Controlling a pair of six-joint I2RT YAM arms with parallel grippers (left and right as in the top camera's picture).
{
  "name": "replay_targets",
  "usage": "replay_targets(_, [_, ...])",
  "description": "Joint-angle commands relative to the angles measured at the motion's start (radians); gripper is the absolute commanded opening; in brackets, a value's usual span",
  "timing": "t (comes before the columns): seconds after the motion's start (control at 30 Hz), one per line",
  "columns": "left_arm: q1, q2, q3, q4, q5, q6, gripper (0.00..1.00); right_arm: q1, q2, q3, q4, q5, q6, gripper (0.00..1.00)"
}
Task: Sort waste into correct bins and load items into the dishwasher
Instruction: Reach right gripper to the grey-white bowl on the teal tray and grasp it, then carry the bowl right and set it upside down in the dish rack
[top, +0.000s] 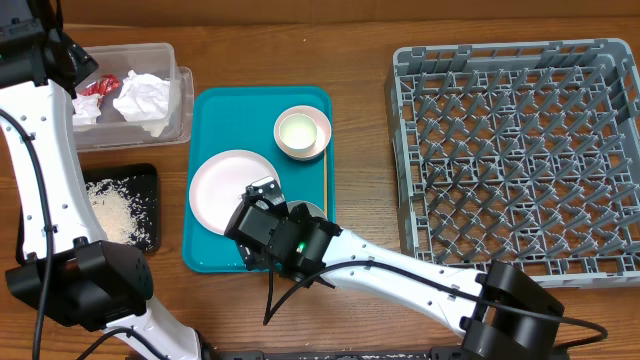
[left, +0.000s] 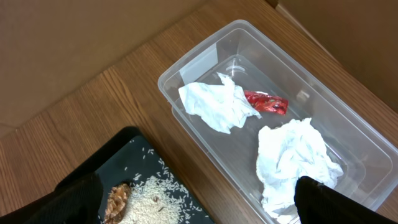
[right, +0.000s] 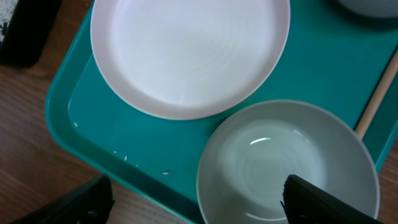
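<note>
Spreading wide, right gripper (right: 196, 190) fingers (right: 323, 202) stand apart. One is over the whitish bowl (right: 286, 168), the other beyond the teal tray (right: 81, 118) edge. Arm slants in along table front. Bowl empty, glossy, upright on tray, just beside pink plate (right: 186, 50). Left gripper (left: 198, 183) likewise apart, above clear tub (left: 186, 62) holding napkins (left: 217, 102) and red wrapper (left: 266, 102).

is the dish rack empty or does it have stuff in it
Empty: the dish rack shows only bare pegs in the overhead view. The pink plate and a bowl sit on the teal tray.
</note>
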Motion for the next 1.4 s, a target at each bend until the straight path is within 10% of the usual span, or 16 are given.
replay_targets(0.0, [-0.005,0.0,0.005,0.001,-0.003,-0.014,1.0,0.0,-0.018,0.01,0.006,-0.038,0.0,0.97])
replay_targets(0.9, [-0.005,0.0,0.005,0.001,-0.003,-0.014,1.0,0.012,0.092,-0.111,0.072,-0.032,0.044,0.73])
replay_targets(1.37, [-0.005,0.0,0.005,0.001,-0.003,-0.014,1.0,0.018,0.093,-0.102,0.079,0.014,0.045,0.3])
